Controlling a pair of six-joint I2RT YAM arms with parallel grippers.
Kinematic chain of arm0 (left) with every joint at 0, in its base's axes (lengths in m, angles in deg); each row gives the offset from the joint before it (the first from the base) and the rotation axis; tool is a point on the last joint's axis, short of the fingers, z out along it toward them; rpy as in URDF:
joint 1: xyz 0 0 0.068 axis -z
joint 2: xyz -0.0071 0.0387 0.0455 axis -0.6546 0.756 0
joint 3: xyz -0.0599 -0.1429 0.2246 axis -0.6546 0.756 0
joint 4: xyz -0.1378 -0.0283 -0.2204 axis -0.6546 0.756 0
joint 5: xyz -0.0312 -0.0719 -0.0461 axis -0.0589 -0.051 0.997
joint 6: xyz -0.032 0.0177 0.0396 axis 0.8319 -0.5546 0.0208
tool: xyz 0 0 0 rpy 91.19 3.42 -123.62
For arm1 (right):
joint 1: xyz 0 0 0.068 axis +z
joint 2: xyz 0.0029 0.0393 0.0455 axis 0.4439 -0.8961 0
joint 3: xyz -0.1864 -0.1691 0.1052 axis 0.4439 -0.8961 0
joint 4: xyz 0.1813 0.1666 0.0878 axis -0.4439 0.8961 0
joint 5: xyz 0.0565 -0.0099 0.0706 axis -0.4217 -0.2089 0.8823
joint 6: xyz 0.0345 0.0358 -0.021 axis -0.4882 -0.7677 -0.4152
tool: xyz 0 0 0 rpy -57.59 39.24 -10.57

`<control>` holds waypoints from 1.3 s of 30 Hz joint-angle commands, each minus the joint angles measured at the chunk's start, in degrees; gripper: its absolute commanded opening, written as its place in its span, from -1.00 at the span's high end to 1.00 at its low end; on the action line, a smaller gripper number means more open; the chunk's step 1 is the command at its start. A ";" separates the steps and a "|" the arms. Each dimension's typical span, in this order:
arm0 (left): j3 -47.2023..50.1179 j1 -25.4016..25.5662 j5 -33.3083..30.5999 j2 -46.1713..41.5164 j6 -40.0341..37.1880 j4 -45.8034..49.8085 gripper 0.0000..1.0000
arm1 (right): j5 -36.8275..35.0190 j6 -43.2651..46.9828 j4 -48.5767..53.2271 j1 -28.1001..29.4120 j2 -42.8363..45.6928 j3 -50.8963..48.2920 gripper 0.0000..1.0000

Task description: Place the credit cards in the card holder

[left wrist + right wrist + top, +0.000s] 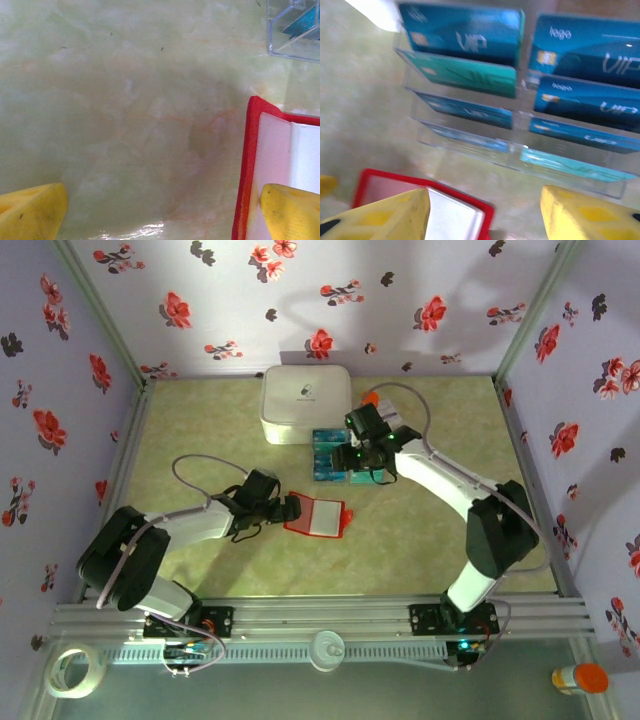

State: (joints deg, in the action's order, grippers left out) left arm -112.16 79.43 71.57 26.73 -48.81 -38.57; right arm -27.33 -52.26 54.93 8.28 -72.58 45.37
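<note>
Pale green, marbled stone-look covers the counter point(200, 430), which is walled on three sides by lilac panels printed with red and black flowers point(330, 300).

Both arms reach in from the near rail: the left arm point(150, 540) bends towards the middle, and the right arm point(470, 510) folds back towards the far centre.

A big white rounded box point(305, 405) sits at the far edge of the counter. Just beside its near right corner stands a clear plastic rack point(470, 145) with stepped rows. The credit cards point(465, 35), glossy teal and blue, lean in those rows in two columns.

The card holder point(318, 514) lies open and flat on the counter near the middle, between the rack and the arm bases. It has a red border and a pale whitish inside, and no card is visible in it.

The left hand point(160, 215) sits at the holder's left edge with its yellow fingers spread wide. One fingertip point(290, 210) is over the pale inside and the other is over bare counter.

The right hand point(485, 210) hovers over the rack's near side. Its fingers are apart with nothing between them, the cards are just ahead, and a corner of the holder is below.

A roll of tape point(75, 670) and a small orange-capped bottle point(580, 678) lie outside the near rail.
</note>
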 commanded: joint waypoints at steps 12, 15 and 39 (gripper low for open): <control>1.28 0.48 -1.78 1.62 -0.94 0.72 -1.00 | -2.75 13.50 10.82 4.13 -11.72 12.12 -0.16; 1.67 0.48 -1.69 1.63 -0.75 0.32 -1.00 | -5.45 15.99 13.36 5.24 -15.32 16.64 -0.12; 2.52 0.58 -1.64 1.54 -0.08 -0.83 -1.00 | -14.55 25.26 18.74 8.52 -28.46 29.41 0.20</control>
State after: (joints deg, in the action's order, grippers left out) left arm -111.55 79.89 70.43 26.88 -48.99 -39.77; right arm -40.25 -28.61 72.57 16.01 -99.66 73.50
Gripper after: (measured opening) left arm 0.998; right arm 0.401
